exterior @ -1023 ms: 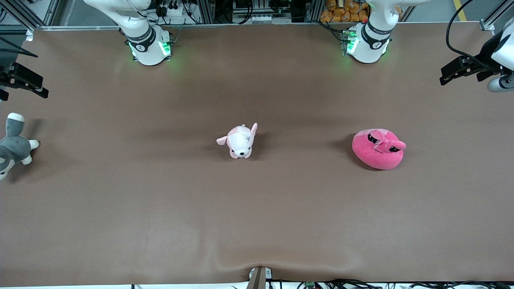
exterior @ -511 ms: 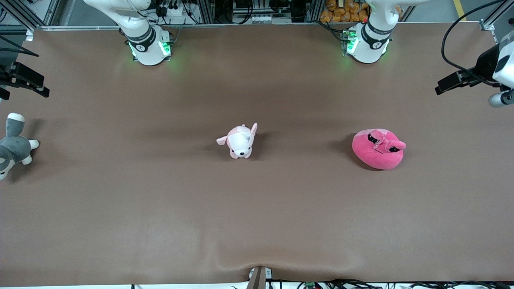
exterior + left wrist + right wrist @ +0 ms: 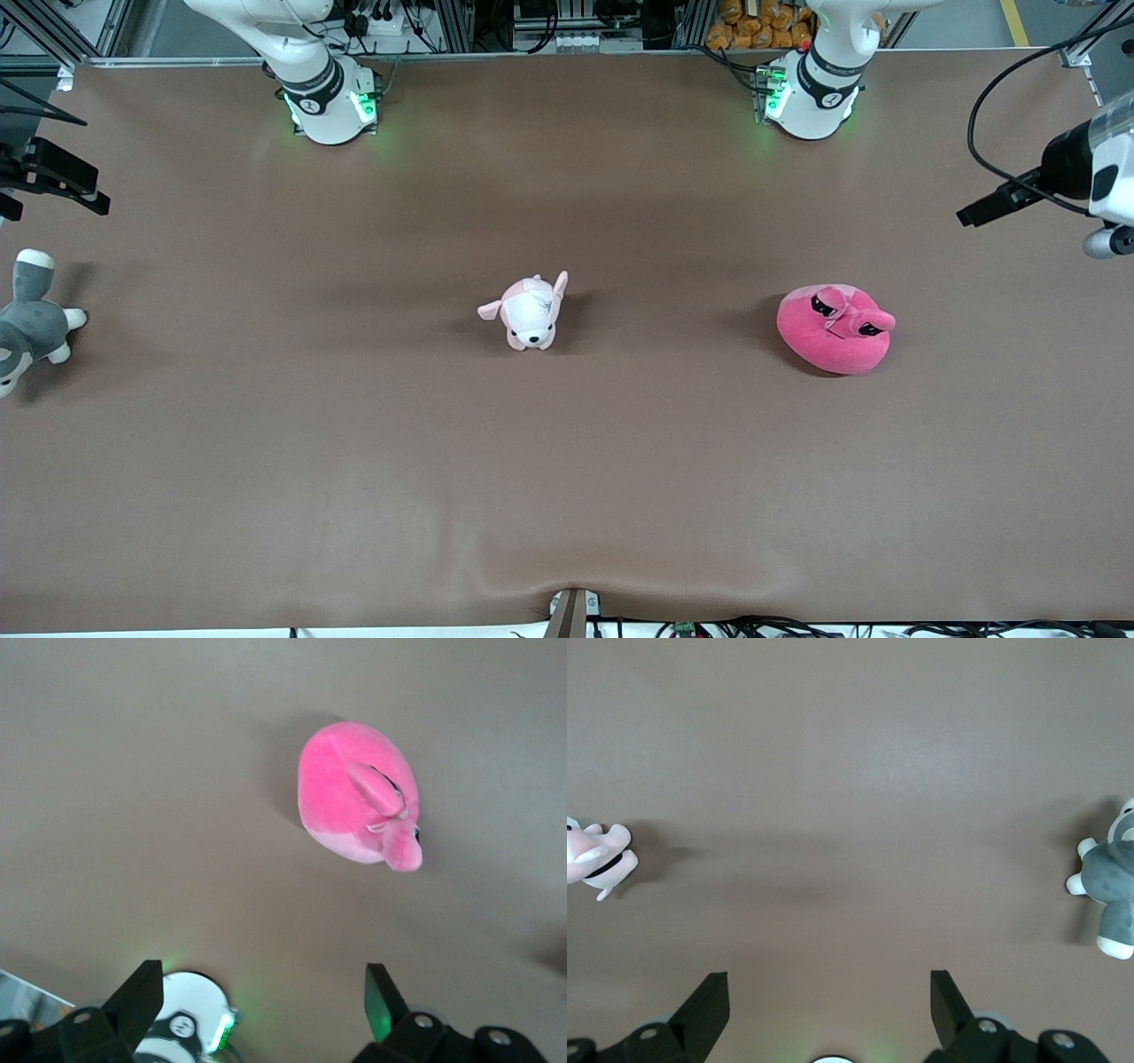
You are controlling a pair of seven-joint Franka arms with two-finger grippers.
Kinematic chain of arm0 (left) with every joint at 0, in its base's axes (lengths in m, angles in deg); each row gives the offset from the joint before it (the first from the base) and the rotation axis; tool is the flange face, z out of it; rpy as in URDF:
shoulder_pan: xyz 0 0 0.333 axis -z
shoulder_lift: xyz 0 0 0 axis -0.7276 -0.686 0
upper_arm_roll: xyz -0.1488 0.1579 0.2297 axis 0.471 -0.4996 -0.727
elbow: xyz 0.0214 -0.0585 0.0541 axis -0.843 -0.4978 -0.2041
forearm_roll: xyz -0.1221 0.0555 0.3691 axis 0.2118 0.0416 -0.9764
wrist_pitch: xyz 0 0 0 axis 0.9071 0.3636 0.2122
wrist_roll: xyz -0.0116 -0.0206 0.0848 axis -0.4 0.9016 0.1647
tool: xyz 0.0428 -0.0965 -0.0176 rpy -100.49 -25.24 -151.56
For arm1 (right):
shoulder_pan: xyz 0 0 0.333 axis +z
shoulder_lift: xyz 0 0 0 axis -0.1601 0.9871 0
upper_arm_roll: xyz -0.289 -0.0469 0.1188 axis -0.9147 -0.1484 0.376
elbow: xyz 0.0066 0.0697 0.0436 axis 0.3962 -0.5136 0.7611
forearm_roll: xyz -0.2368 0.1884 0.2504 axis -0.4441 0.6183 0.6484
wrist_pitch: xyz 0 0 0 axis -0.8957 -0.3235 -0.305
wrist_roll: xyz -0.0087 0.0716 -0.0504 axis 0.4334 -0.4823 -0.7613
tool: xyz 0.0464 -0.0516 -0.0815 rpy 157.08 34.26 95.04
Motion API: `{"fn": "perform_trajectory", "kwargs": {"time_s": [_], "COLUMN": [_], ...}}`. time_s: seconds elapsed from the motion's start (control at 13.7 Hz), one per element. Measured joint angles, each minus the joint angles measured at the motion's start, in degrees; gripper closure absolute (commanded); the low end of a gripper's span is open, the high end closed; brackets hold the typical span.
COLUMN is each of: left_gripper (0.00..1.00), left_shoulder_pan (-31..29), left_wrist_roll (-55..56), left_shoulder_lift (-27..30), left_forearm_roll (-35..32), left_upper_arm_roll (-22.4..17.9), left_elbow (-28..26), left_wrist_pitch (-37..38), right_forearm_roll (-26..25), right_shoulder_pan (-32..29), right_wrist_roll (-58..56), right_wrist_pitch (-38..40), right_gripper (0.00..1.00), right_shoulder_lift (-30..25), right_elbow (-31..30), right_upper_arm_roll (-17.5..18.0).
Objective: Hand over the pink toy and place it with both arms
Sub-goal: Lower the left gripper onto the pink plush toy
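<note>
From my station I see the pink toy (image 3: 834, 328) lying on the brown table (image 3: 567, 461) toward the left arm's end, its black angry eyes turned up and its floppy flaps draped over its top; nothing is touching it. The left wrist view looks down on the same plush (image 3: 359, 806) with bare mat all around it. The left gripper (image 3: 988, 211) hangs in the air at the table's edge on its own arm's side, well apart from the toy, and its fingers (image 3: 379, 997) stand spread wide with nothing between them. The left arm reaches out sideways from its base (image 3: 811, 93), its black cable looping above the wrist. The right gripper (image 3: 53, 182) hovers over the opposite end of the table, also spread wide and empty, as its fingers (image 3: 709, 1005) show in its own wrist view. Just nearer the front camera than that gripper lies a grey-and-white plush (image 3: 27, 323) at the table's edge. A small pale pink-and-white puppy plush (image 3: 530, 312) sits near the table's middle, between the two ends and well apart from the pink toy.
</note>
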Motion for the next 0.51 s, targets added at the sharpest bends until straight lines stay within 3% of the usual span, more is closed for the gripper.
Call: {"fn": "perform_trajectory", "kwargs": {"time_s": [0.51], "left_gripper": [0.0], "left_shoulder_pan": [0.1], "left_wrist_roll": [26.1], "left_shoulder_lift": [0.0], "left_forearm_roll": [5.2], "left_upper_arm_roll": [2.2], "left_elbow": [-9.5], "left_wrist_pitch": [-12.7], "right_forearm_roll": [0.0], "right_shoulder_pan": [-0.3], "right_wrist_roll": [0.0], "right_wrist_pitch": [0.0], "right_gripper": [0.0], "right_shoulder_lift": [0.0], "right_elbow": [-0.1], "right_upper_arm_roll": [-0.1]}}
